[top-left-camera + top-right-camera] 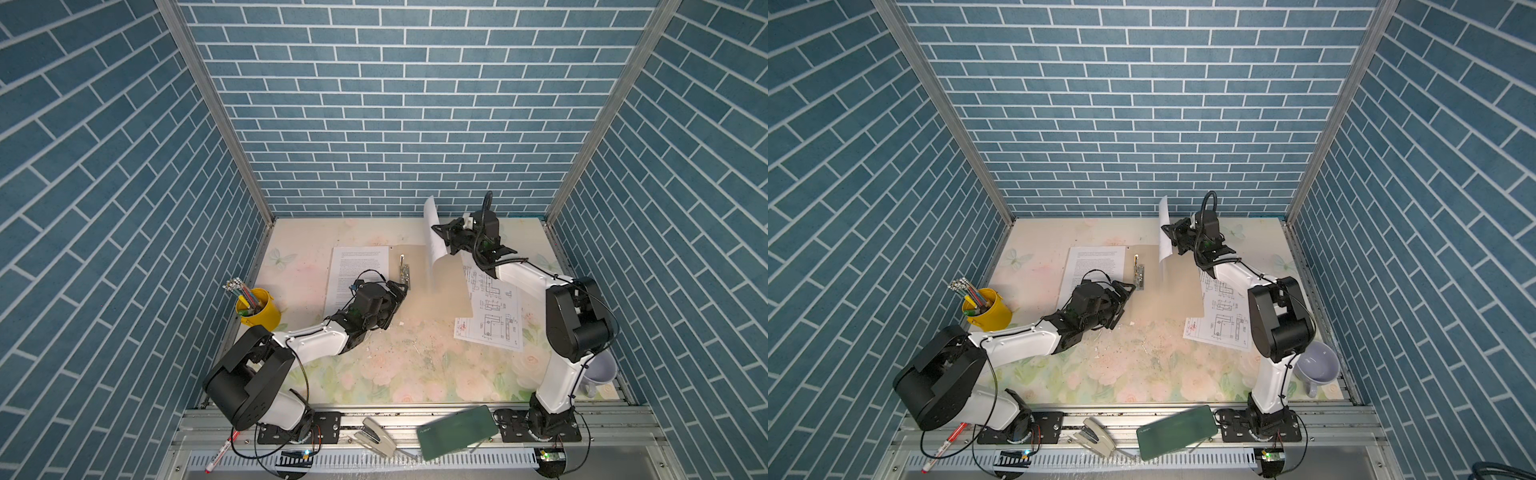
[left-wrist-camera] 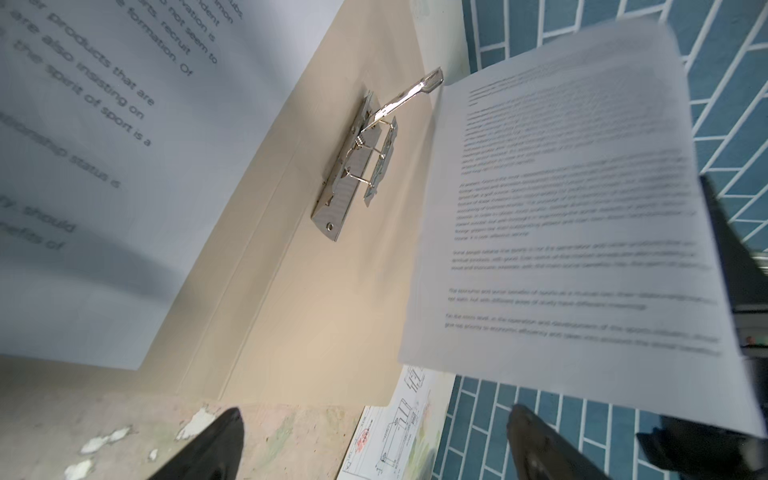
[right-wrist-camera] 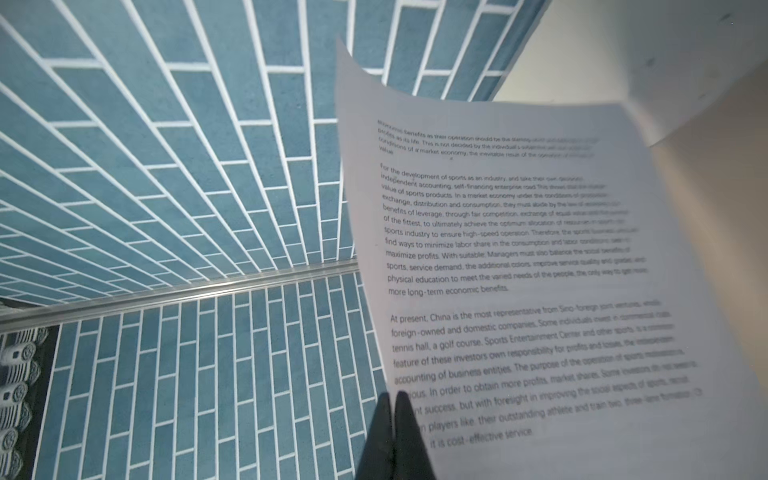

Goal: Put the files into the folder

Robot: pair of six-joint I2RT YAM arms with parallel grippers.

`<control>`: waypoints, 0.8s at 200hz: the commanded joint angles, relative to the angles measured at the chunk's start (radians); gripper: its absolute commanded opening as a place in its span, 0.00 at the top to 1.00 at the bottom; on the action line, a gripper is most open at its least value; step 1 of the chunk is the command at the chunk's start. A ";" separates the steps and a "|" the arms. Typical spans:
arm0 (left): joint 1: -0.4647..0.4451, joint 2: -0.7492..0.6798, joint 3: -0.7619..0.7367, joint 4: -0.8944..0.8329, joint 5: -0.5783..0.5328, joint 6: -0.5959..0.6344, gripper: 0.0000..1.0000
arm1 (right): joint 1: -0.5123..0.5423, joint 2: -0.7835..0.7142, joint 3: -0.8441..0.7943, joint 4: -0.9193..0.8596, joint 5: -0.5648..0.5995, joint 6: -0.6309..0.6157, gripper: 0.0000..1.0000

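The tan folder [image 1: 432, 307] [image 1: 1163, 299] lies open mid-table, and its metal clip [image 1: 404, 272] [image 2: 357, 166] has the lever raised. One printed file [image 1: 357, 266] [image 2: 104, 166] rests flat on the folder's left half. My right gripper [image 1: 438, 232] [image 3: 392, 397] is shut on the edge of a second printed file [image 1: 434, 249] [image 3: 519, 270], which hangs curled above the folder's right half. A file with line drawings [image 1: 494, 316] [image 2: 386, 440] lies on the table, partly under the folder's right edge. My left gripper [image 1: 401, 291] [image 2: 374, 415] is open and empty at the folder's near edge, close to the clip.
A yellow cup of pencils [image 1: 257, 309] stands at the left edge and a pale mug [image 1: 598, 370] at the near right. On the front rail lie a dark green case [image 1: 457, 432], a stapler [image 1: 372, 436] and a red pen [image 1: 222, 453]. Brick-patterned walls enclose three sides.
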 commanded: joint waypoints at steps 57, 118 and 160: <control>0.101 -0.003 0.051 -0.092 0.116 0.100 0.03 | 0.044 0.078 0.213 -0.047 -0.068 0.027 1.00; 0.107 0.012 0.082 -0.151 0.115 0.130 0.03 | -0.018 -0.016 -0.042 0.042 -0.047 0.011 1.00; 0.107 0.040 0.067 -0.095 0.137 0.106 0.04 | -0.076 -0.093 -0.287 0.076 -0.029 -0.074 1.00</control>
